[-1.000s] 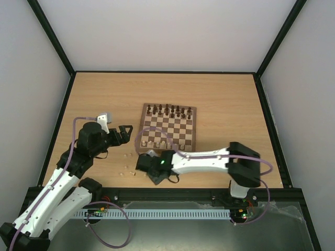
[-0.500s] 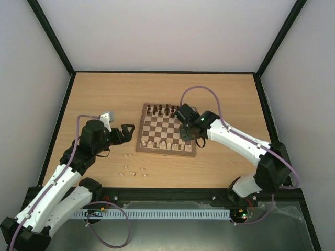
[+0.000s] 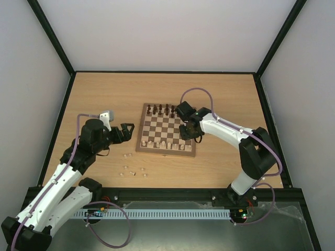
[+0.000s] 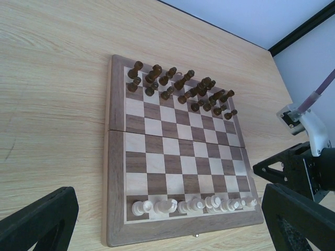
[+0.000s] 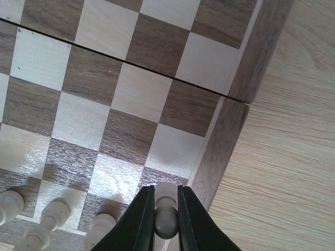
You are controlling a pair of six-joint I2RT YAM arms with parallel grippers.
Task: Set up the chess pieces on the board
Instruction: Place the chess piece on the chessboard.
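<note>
Pale chess pieces (image 4: 196, 204) are sitting in one line along the near edge row of the board (image 4: 118, 157). They are reading as roughly eight, but are too bunched to count exactly. One more pale piece (image 5: 166, 220) is hanging just over the board's near right corner, pinched between the two fingers of the right gripper (image 5: 166, 196); whether its base is touching a square is hidden. About seven loose pale pieces (image 3: 133, 170) are lying scattered on the table (image 3: 104, 94), off the board's near left corner and well apart from it. The second pale row is showing nothing standing in it yet. The dark pieces (image 4: 178, 89) are crowding the two far rows, about sixteen, some leaning. By my judgement the pale side is sitting near halfway: back row mostly filled, one piece going down now, the scattered ones waiting to be fetched. The left gripper (image 3: 125, 129) is hovering between the board's left edge and the loose pieces with its fingers spread wide, carrying nothing.
</note>
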